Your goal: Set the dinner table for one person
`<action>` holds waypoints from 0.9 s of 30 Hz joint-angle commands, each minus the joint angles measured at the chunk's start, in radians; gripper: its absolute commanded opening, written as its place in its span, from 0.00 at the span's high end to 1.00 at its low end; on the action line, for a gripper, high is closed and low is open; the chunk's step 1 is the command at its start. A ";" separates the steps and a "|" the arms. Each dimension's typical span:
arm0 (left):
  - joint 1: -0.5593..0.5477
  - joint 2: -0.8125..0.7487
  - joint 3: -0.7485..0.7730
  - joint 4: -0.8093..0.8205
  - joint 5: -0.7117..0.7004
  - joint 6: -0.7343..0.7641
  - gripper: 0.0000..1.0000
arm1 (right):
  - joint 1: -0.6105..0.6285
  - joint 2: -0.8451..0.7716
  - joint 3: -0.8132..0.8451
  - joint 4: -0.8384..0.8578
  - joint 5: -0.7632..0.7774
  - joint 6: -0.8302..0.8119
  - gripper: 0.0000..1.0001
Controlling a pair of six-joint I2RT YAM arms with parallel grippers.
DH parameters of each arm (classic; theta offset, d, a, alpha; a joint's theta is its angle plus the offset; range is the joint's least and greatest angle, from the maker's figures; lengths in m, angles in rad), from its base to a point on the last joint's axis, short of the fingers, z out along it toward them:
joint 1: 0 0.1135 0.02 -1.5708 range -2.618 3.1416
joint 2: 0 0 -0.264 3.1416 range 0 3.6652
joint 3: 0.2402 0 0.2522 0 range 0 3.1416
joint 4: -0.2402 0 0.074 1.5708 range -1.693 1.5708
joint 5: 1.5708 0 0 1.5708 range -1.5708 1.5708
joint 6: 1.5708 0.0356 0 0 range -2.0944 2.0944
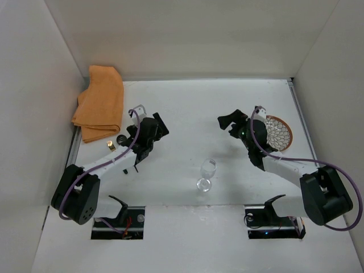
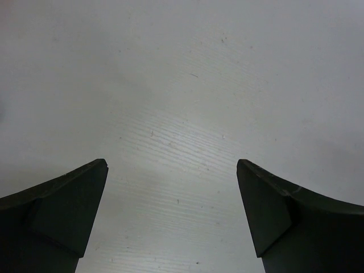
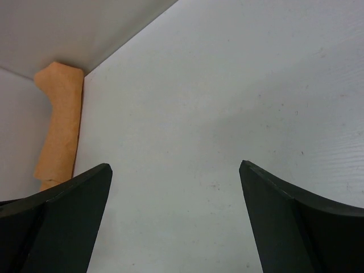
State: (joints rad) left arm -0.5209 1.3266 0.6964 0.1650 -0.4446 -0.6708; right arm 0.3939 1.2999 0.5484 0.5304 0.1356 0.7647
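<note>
The dinner table (image 1: 187, 108) is a broad, flat, matte white board with thin metal strips on its edges, and it lies directly under both pincers. Fine straight grain lines show on it in the left wrist view.

The left pincer (image 2: 172, 164) stands wide, with its dark, wedge-shaped fingers (image 2: 62, 210) far apart and only bare board between them. The right pincer (image 3: 176, 166) is equally wide and also holds nothing.

An orange cloth (image 1: 102, 102), soft and loosely folded, lies at the far left corner. Its long axis runs from far to near along the left edge. It is beyond the left pincer and to its left, so the left arm is clearly the nearer one.

A round plate (image 1: 282, 132) with a brown rim and a pattern of white dots lies near the right edge, partly hidden under the right arm. It is behind the right pincer, which points away from it toward the middle.

A clear stemmed glass (image 1: 207, 172), apparently upright, stands between the two arms toward the near edge, somewhat nearer the right pincer.

A small gold object (image 1: 111, 146) lies just beside the left arm; it is too small to identify.

I judge that no setting has been laid yet. Any first reach means turning a pincer sideways or backward.
</note>
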 commanded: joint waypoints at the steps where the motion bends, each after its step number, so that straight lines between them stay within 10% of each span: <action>1: 0.008 -0.024 0.035 0.016 -0.006 0.007 0.00 | 0.007 -0.007 0.032 0.051 0.015 -0.002 0.00; 11: 0.100 -0.007 0.051 0.060 -0.020 0.014 0.00 | 0.015 -0.050 0.019 0.068 0.010 -0.010 0.05; 15: 0.227 0.000 0.049 0.111 -0.020 0.017 0.00 | 0.015 -0.037 0.025 0.060 -0.005 -0.004 0.73; 18: 0.334 0.028 0.067 0.126 -0.006 0.033 0.00 | 0.012 -0.024 0.054 -0.012 -0.051 -0.001 0.90; 19: 0.365 0.032 0.069 0.133 -0.006 0.028 0.12 | 0.009 -0.016 0.062 -0.032 -0.051 -0.001 0.90; 21: 0.414 0.042 0.069 0.155 -0.023 0.002 0.73 | 0.010 0.001 0.073 -0.046 -0.051 0.002 0.89; 22: 0.436 0.057 0.083 0.153 -0.034 -0.010 0.82 | 0.013 0.009 0.076 -0.046 -0.059 0.002 0.89; 27: 0.546 0.164 0.184 0.096 -0.049 -0.053 0.73 | 0.015 0.041 0.081 -0.026 -0.060 -0.011 0.77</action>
State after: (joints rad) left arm -0.0223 1.4570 0.8047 0.2546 -0.4664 -0.6880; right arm 0.4007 1.3247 0.5888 0.4793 0.0940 0.7635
